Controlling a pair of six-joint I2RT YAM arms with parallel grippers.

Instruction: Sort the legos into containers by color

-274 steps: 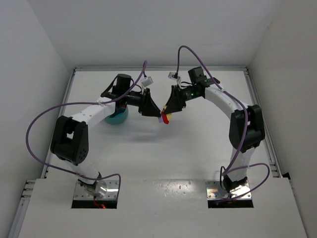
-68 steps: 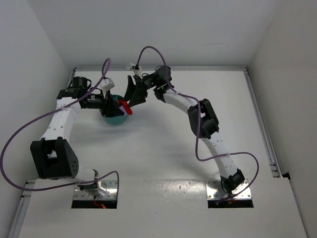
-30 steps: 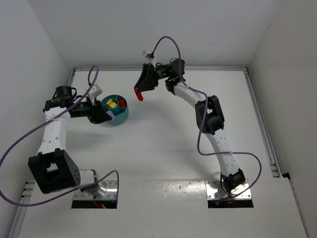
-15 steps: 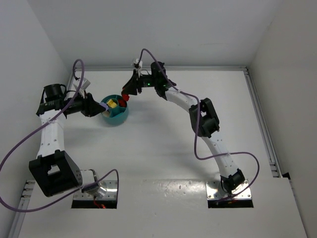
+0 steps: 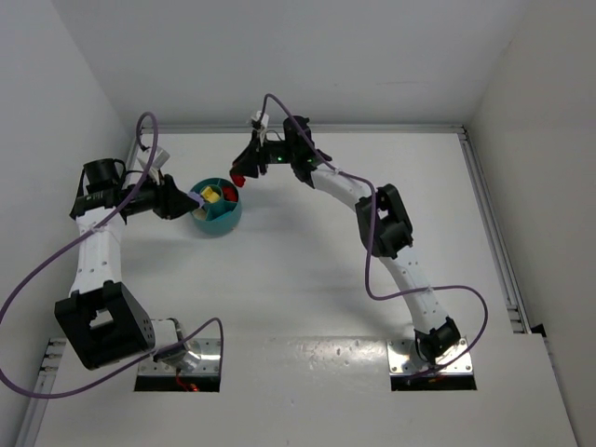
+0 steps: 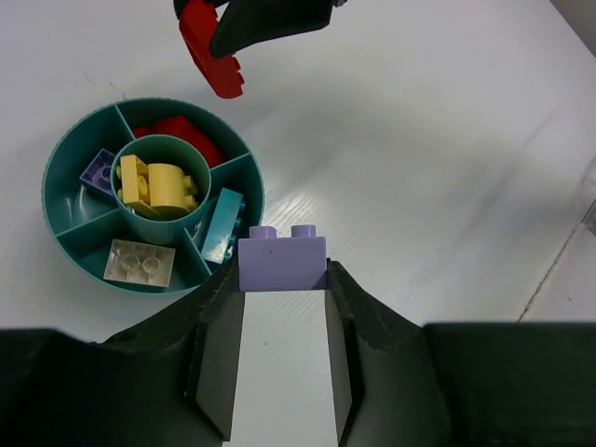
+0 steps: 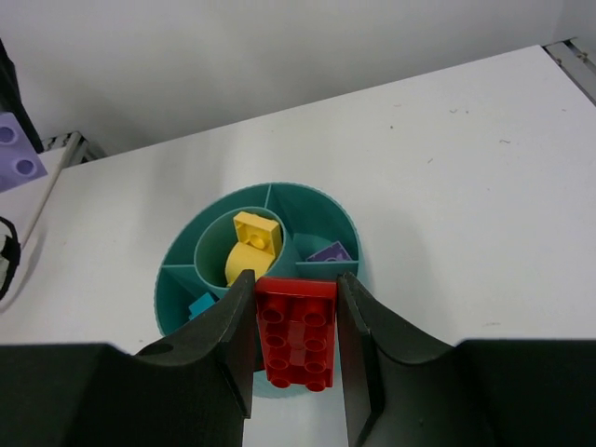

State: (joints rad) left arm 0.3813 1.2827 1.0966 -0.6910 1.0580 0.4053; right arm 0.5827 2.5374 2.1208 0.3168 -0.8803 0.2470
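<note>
Right wrist camera shows your right tool clenched on a flat red plastic brick above the near rim of the round teal divided bowl, toward the table's far left corner. Release here and it may strike a divider or join the wrong colour. The left wrist camera reveals the red compartment. There your left tool grips a lilac block beside the bowl.
</note>
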